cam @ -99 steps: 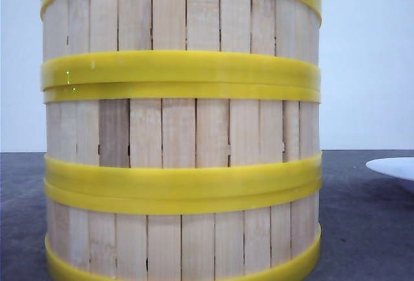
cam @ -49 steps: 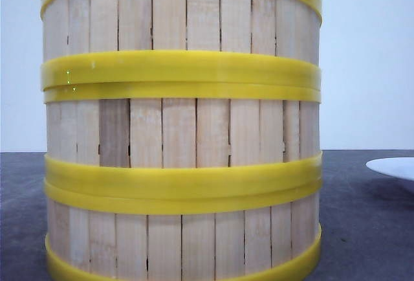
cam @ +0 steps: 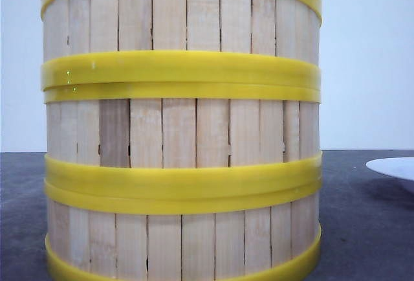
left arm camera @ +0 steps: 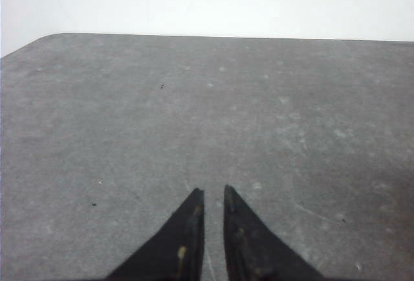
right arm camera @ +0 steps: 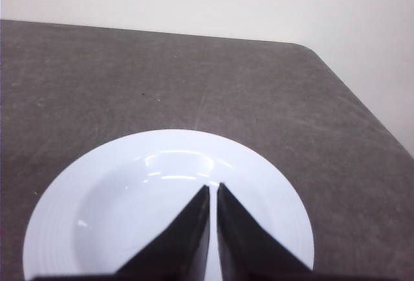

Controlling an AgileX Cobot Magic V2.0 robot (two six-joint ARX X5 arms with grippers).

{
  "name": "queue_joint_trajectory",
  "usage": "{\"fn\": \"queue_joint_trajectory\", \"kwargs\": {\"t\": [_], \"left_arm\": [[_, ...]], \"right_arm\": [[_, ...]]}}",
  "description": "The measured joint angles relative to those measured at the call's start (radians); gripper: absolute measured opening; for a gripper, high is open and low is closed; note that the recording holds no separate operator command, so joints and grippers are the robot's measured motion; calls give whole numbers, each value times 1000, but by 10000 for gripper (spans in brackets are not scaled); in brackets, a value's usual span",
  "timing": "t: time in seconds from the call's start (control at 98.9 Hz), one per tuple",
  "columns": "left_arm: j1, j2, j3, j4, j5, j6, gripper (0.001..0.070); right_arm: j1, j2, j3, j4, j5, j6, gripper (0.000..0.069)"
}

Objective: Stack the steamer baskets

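Observation:
Three steamer baskets stand one on top of another, close before the front camera: pale wooden slats with thick yellow bands where they meet. The stack fills most of the front view, and its top is cut off. Neither gripper shows in the front view. My left gripper hovers over bare grey table, jaws nearly together with nothing between them. My right gripper hangs above a white plate, jaws almost touching and empty.
The white plate's rim shows at the right edge of the front view, to the right of the stack. The dark grey table ends at a rounded far corner, with a pale wall behind.

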Motion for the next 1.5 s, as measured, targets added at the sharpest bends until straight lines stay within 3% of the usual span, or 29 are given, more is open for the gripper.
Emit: {"fn": "queue_joint_trajectory", "kwargs": {"t": [1.497], "left_arm": [[0,0,0,0,0,0,29]], "right_arm": [[0,-36,-57,44,-2,34,16]]}}
